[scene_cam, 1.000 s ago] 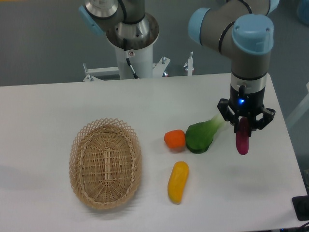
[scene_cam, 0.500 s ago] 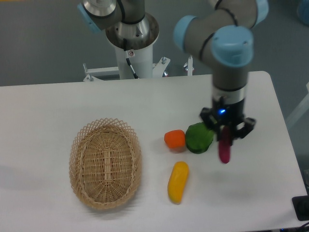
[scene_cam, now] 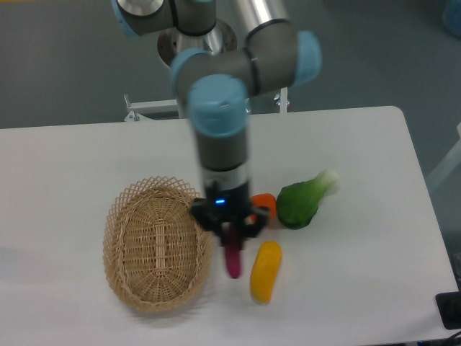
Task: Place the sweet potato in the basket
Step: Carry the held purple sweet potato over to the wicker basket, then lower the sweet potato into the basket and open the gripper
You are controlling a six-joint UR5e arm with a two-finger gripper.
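a: since a second ago the arm has swept from the right side of the frame to centre-left; gripper (scene_cam: 231, 232) now hangs just right of the basket (scene_cam: 127, 209).

b: fingers?

a: closed on the upper end of the sweet potato (scene_cam: 233, 261). it hangs vertical below them, lower tip clear of the table as far as i can judge, between the basket's right rim and the yellow vegetable (scene_cam: 265, 271), not yet over the basket.

b: handling notes?

a: judged small, light and stiff; hangs straight with no droop. smooth skin could slip or pivot in an end pinch. a grip nearer the middle would be steadier, but this one looks adequate.

b: neighbours?

a: orange vegetable (scene_cam: 265, 202) partly hidden behind the gripper; green vegetable (scene_cam: 299, 203) to its right.

b: next?

a: probably shift left until over the basket's middle, then lower and release.
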